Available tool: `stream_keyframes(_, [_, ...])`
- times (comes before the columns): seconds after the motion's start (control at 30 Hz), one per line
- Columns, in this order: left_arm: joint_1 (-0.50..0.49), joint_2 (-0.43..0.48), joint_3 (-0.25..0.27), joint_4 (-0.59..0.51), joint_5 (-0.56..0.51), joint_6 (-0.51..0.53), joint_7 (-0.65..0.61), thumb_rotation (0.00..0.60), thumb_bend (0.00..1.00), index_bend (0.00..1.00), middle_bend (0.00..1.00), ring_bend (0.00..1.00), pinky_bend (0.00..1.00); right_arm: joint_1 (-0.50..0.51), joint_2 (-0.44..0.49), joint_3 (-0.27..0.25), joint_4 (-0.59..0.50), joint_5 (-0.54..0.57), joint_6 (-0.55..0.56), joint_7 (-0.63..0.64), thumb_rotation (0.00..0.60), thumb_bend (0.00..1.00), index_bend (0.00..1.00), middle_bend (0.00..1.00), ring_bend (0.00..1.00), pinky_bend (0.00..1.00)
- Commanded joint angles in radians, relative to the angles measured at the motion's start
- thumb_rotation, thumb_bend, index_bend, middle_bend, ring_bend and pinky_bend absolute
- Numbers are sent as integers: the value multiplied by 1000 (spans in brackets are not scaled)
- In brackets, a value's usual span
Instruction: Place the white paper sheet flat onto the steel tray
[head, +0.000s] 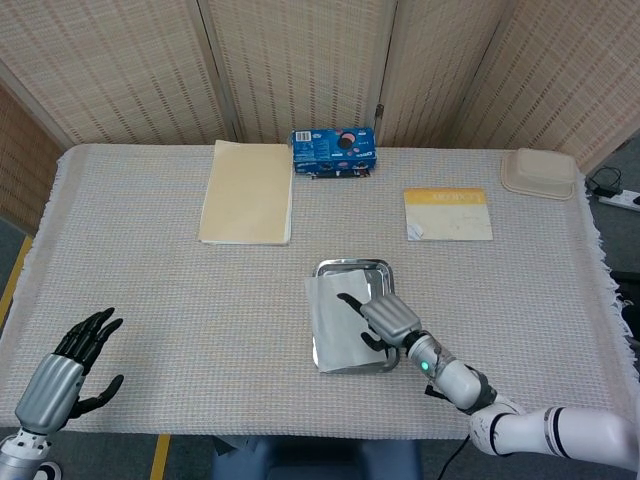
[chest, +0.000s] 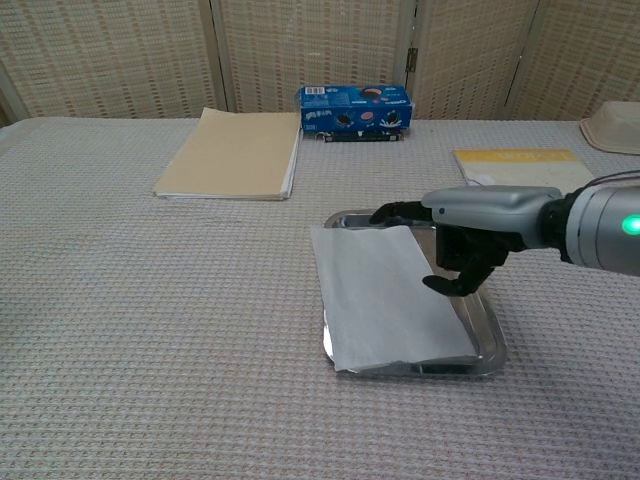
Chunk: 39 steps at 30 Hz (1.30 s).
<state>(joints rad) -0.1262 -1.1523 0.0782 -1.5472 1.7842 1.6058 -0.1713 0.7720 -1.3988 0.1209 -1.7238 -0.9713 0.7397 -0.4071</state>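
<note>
My right hand (chest: 462, 243) hangs above the far half of the steel tray (chest: 488, 335), fingers partly curled and apart, grasping nothing; the dark fingertips (chest: 385, 212) reach toward the tray's far rim. My left hand (head: 62, 372), metal-backed with black fingers, is spread and unladen at the near left edge of the table.

The white paper sheet (chest: 385, 296) is a thin, matte rectangle lying on the tray, turned slightly out of line with it. Its left edge overhangs the tray's left rim, and the tray's right side remains uncovered. The tray is shallow, rectangular and round-cornered, with a mirror-bright finish.

The table (head: 160, 300) wears a pale grey cloth of waffle weave. At the far side lie a tan stack of sheets (head: 248, 190), a blue printed box (head: 333, 150), a flat yellow-and-white booklet (head: 448, 213) and a beige moulded container (head: 540, 173). Folding screens (head: 300, 60) of woven, reed-like material close off the background.
</note>
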Motion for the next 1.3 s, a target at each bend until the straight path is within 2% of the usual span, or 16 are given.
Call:
stream_keyframes(0.03, [0, 5, -1, -9, -10, -10, 4, 600, 417, 0, 0, 0, 208, 103, 4, -38, -13, 216, -43, -104, 600, 589, 0, 1000, 1000, 1000])
stream_keyframes(0.2, [4, 9, -6, -16, -15, -1, 4, 600, 417, 0, 0, 0, 225, 158, -29, -59, 20, 312, -44, -117, 600, 748, 0, 1000, 1000, 1000])
stream_keyframes(0.3, [4, 10, -9, -17, -24, -6, -1, 600, 418, 0, 0, 0, 237, 178, -47, -62, 42, 333, -43, -110, 600, 770, 0, 1000, 1000, 1000])
stream_keyframes(0.6, [3, 11, -14, -13, -23, -1, -16, 600, 418, 0, 0, 0, 235, 219, -100, -64, 124, 357, -59, -64, 600, 780, 0, 1000, 1000, 1000])
stream_keyframes(0.8, [13, -4, -33, 18, 5, 72, -53, 600, 418, 0, 0, 0, 225, 239, -127, -84, 191, 385, -87, -43, 600, 779, 0, 1000, 1000, 1000])
stream_keyframes(0.9, [15, -5, -35, 24, -2, 72, -56, 600, 418, 0, 0, 0, 223, 251, -132, -95, 212, 400, -98, -39, 600, 779, 0, 1000, 1000, 1000])
stream_keyframes(1.03, [13, -1, -35, 16, -19, 52, -42, 600, 419, 0, 0, 0, 158, 259, -130, -114, 221, 411, -94, -39, 600, 779, 0, 1000, 1000, 1000])
stream_keyframes(1.3, [11, -2, -36, 17, -19, 46, -35, 600, 418, 0, 0, 0, 142, 237, -81, -126, 179, 375, -74, 2, 600, 779, 0, 1000, 1000, 1000])
